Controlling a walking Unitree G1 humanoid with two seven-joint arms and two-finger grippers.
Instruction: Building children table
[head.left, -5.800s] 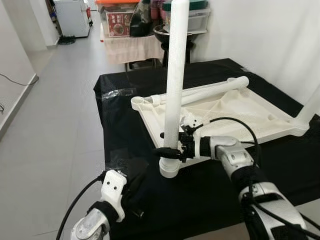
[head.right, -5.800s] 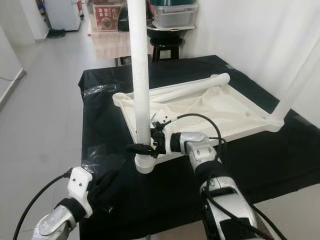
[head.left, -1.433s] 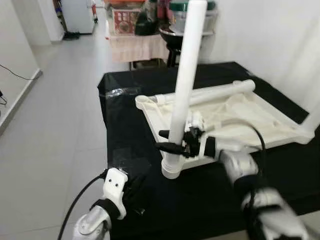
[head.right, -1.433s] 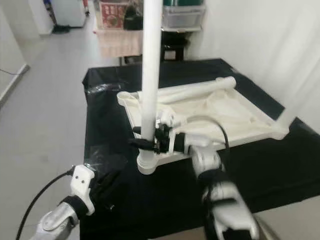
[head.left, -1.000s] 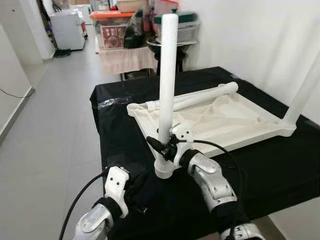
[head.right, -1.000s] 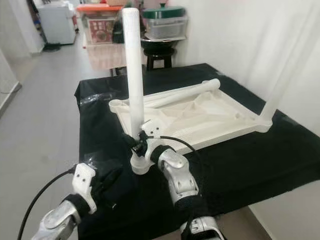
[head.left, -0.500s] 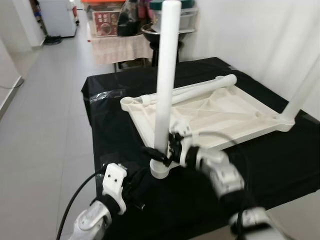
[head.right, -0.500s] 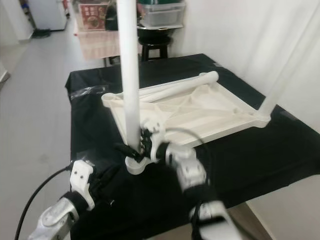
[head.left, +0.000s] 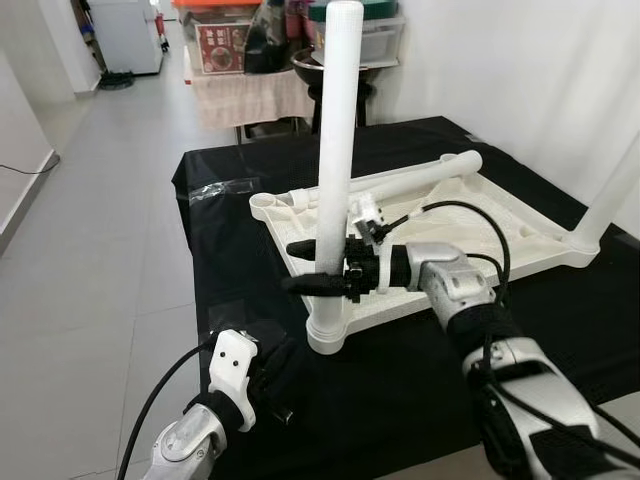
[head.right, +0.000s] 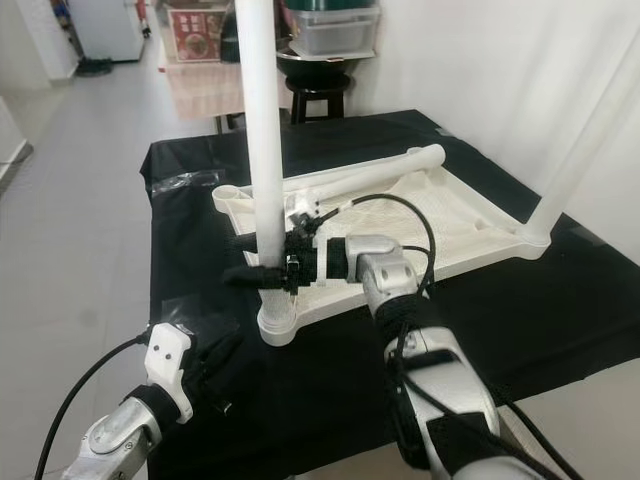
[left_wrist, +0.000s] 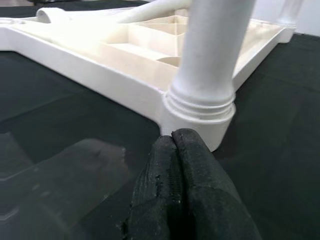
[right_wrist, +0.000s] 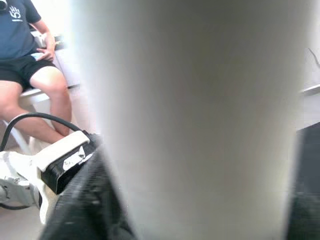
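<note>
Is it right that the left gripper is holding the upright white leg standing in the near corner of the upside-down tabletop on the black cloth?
Not quite: it is the right gripper whose fingers sit on either side of the upright leg, as the left eye view shows. The left gripper rests shut on the black cloth by that corner. The rest is right: the leg stands in the near corner of the upside-down tabletop.

Leg (head.right: 262, 130) held upright at tabletop (head.right: 400, 225) corner.
Right gripper (head.right: 258, 260) is set around the leg low down, fingers either side. Tabletop lies underside-up on black cloth (head.right: 540, 310); second leg (head.right: 365, 172) lies across it. Left gripper (head.right: 215, 370) rests near the corner.
</note>
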